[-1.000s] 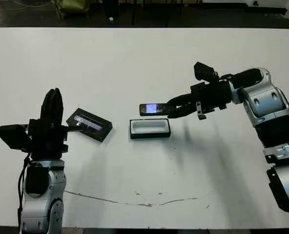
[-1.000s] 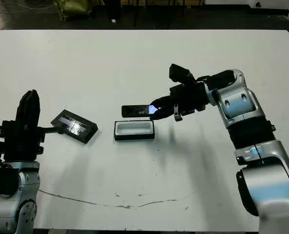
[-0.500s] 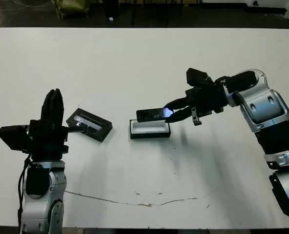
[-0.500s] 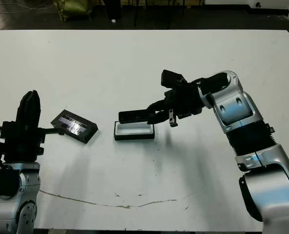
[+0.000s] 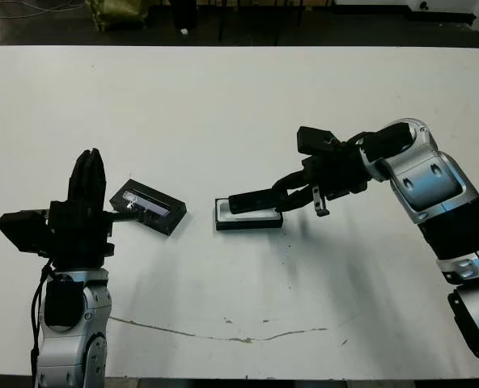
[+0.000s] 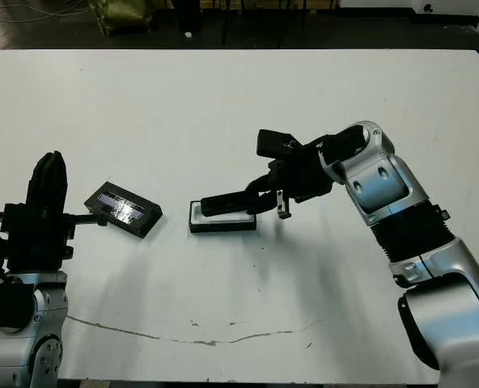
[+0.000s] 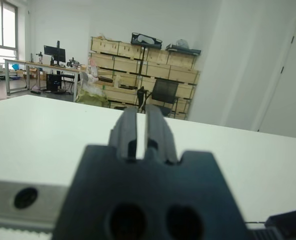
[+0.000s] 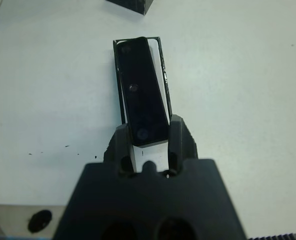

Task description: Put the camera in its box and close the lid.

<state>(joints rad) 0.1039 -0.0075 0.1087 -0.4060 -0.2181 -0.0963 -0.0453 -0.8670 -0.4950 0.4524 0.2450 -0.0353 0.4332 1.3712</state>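
The camera (image 5: 252, 199) is a slim black bar, and my right gripper (image 5: 283, 187) is shut on its right end. It hangs tilted just over the box (image 5: 248, 219), a shallow black tray with a white lining, near the table's middle. In the right wrist view the camera (image 8: 140, 95) covers most of the box (image 8: 163, 70), slightly skewed to it; whether they touch I cannot tell. The lid (image 5: 148, 207), flat and black with a shiny strip, lies left of the box. Left of the lid, my left gripper (image 5: 86, 166) points upward, shut on nothing.
The white table (image 5: 239, 105) is bare behind the box. A thin dark crack line (image 5: 223, 333) runs along its front part. Beyond the far edge stand dark furniture legs and a green bag (image 5: 120, 12).
My right gripper has moved left and down, bringing the camera from above and behind the box to just over it. The camera has turned, so its bluish reflection no longer shows. Left arm unmoved.
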